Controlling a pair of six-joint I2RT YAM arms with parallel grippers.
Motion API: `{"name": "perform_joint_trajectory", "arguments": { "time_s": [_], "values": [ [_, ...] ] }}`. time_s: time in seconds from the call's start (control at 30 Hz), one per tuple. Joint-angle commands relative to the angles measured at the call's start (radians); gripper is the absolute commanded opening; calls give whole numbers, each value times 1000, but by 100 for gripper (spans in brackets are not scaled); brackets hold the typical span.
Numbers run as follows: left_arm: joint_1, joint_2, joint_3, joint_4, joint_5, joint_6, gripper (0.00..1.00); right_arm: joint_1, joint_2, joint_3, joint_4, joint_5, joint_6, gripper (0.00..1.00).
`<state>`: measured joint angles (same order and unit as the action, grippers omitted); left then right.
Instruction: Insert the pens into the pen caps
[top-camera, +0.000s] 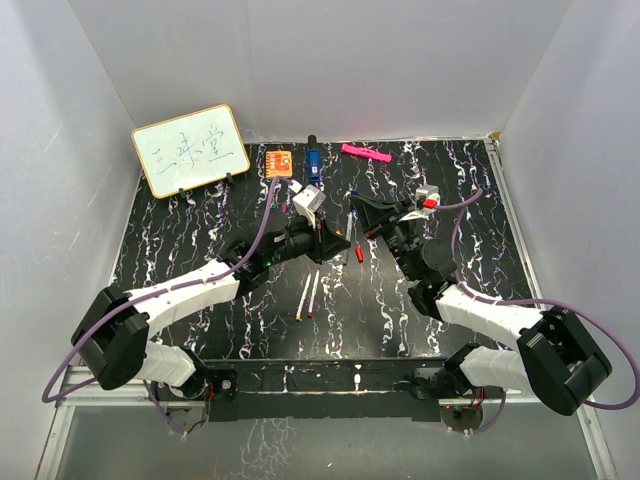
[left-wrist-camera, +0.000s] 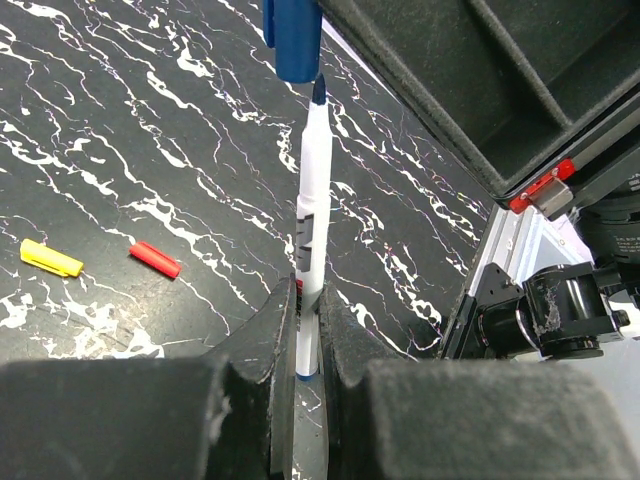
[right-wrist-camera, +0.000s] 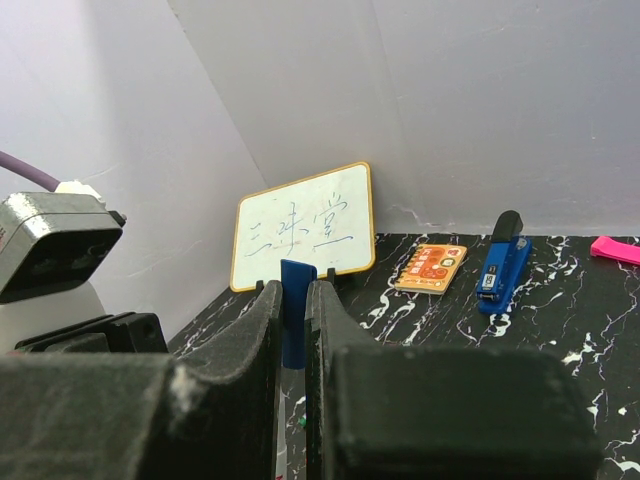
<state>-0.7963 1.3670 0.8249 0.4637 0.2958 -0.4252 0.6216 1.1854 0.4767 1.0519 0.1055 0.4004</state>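
Note:
My left gripper (left-wrist-camera: 308, 300) is shut on a white pen (left-wrist-camera: 314, 190) whose bare blue tip points away from the wrist. Just beyond that tip hangs a blue pen cap (left-wrist-camera: 296, 40), still apart from it. My right gripper (right-wrist-camera: 293, 300) is shut on this blue cap (right-wrist-camera: 297, 278). In the top view the left gripper (top-camera: 335, 240) and right gripper (top-camera: 372, 212) face each other above mid-table. Two more pens (top-camera: 309, 295) lie side by side on the table. A yellow cap (left-wrist-camera: 51, 258) and a red cap (left-wrist-camera: 155, 259) lie loose; the red cap (top-camera: 359, 255) sits below the grippers.
A small whiteboard (top-camera: 190, 150) stands at the back left. Along the back edge lie an orange notebook (top-camera: 280, 162), a blue stapler (top-camera: 313, 160) and a pink bar (top-camera: 366, 153). White walls enclose the black marbled table (top-camera: 200, 215) on three sides.

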Motion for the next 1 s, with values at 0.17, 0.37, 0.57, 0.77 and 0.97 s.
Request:
{"name": "perform_joint_trajectory", "arguments": {
  "time_s": [0.17, 0.37, 0.57, 0.77, 0.97],
  "values": [
    [-7, -3, 40, 34, 12, 5, 0, -1, -10, 6, 55, 1, 15, 0],
    [-7, 25, 37, 32, 16, 5, 0, -2, -9, 8, 59, 2, 17, 0],
    [-7, 32, 36, 26, 10, 6, 0, -1, -10, 10, 55, 2, 15, 0],
    [-7, 14, 36, 27, -4, 14, 0, 0, -13, 8, 44, 2, 14, 0],
    [-7, -18, 32, 24, -11, 19, 0, -1, -12, 4, 39, 3, 11, 0]
  ]
}}
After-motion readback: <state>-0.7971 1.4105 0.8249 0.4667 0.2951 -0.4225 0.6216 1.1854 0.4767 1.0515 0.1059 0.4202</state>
